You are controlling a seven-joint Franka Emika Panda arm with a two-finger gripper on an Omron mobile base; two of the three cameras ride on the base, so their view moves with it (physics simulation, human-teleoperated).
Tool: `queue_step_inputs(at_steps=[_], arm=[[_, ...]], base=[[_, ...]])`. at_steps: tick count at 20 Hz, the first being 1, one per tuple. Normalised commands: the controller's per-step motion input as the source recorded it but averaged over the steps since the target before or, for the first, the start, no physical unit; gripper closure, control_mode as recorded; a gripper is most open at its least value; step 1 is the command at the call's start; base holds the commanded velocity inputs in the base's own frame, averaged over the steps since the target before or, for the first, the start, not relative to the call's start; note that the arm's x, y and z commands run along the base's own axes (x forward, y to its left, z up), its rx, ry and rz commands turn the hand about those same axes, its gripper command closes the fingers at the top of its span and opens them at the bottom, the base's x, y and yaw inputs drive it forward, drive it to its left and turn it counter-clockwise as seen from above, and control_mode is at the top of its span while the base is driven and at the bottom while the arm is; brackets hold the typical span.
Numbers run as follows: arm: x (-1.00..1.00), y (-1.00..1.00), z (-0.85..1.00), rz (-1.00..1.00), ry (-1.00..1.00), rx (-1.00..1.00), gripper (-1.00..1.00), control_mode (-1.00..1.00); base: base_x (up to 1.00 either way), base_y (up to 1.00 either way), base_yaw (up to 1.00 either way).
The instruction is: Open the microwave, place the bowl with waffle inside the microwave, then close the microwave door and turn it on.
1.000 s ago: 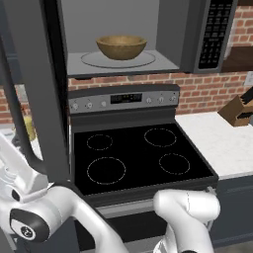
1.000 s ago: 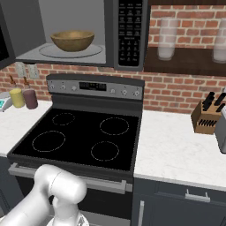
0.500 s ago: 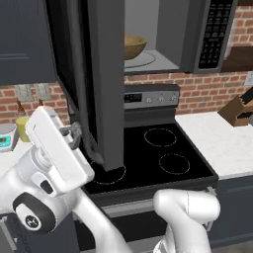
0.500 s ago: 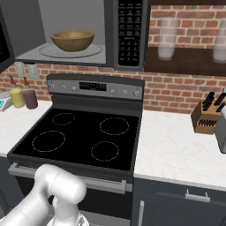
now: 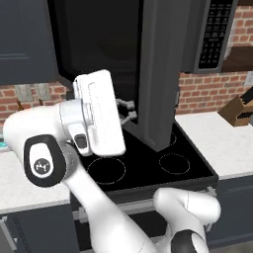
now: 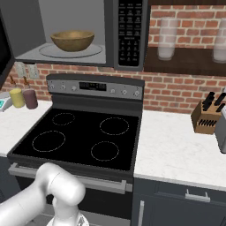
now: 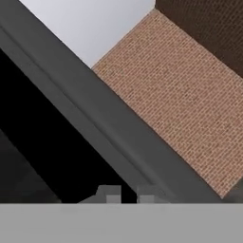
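The microwave (image 6: 79, 33) is mounted above the black four-burner stove (image 6: 84, 137). In the right base view its light grey cavity is exposed, and the black keypad (image 6: 129, 31) occupies the right side of the unit.

The brown wooden bowl (image 6: 72, 40) sits upright on the round glass turntable (image 6: 70, 51), inside the cavity. The waffle cannot be made out inside the bowl.

The microwave door (image 5: 158, 74) stands partly swung, with its dark grey edge facing the left base camera and its lower end hanging over the stove top. The black glass window (image 5: 96, 44) shows to the left of that edge.

The hand (image 5: 127, 111) is positioned just beside the door, at the lower left of its edge, above the rear left burner area. In the hand view two short grey fingertips (image 7: 110, 194) rise at the bottom, close together with a narrow gap between them. Nothing is seen between them, and contact with the door cannot be confirmed. The door frame (image 7: 109, 123) runs diagonally directly ahead of the fingertips, with brick wall (image 7: 180, 90) beyond it.

On the white surface (image 6: 176, 150) right of the stove stands a knife block (image 6: 206, 117), near the wall. Left of the stove, two small jars (image 6: 24, 97) stand side by side against the brick.
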Motion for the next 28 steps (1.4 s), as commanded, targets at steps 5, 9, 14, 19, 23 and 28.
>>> queue_step_inputs(at_steps=[5, 9, 14, 19, 23, 28], arm=[[0.12, -1.00, 0.33, 0.01, 0.29, 0.48, 1.00, -1.00], [0.59, -1.00, 0.25, 0.00, 0.38, 0.39, 1.00, -1.00], [0.74, -1.00, 0.28, 0.04, 0.31, 0.33, 1.00, -1.00], [0.85, -1.00, 0.11, 0.18, 0.18, 0.24, 1.00, -1.00], [0.91, -1.00, 0.00, 0.33, 0.08, 0.15, 1.00, -1.00], [0.99, -0.86, -0.01, 0.46, 0.02, 0.08, 1.00, -1.00]], base=[[0.00, 0.00, 0.00], [0.00, 0.00, 0.00], [0.00, 0.00, 0.00], [0.00, 0.00, 0.00], [0.00, 0.00, 0.00], [0.00, 0.00, 0.00]])
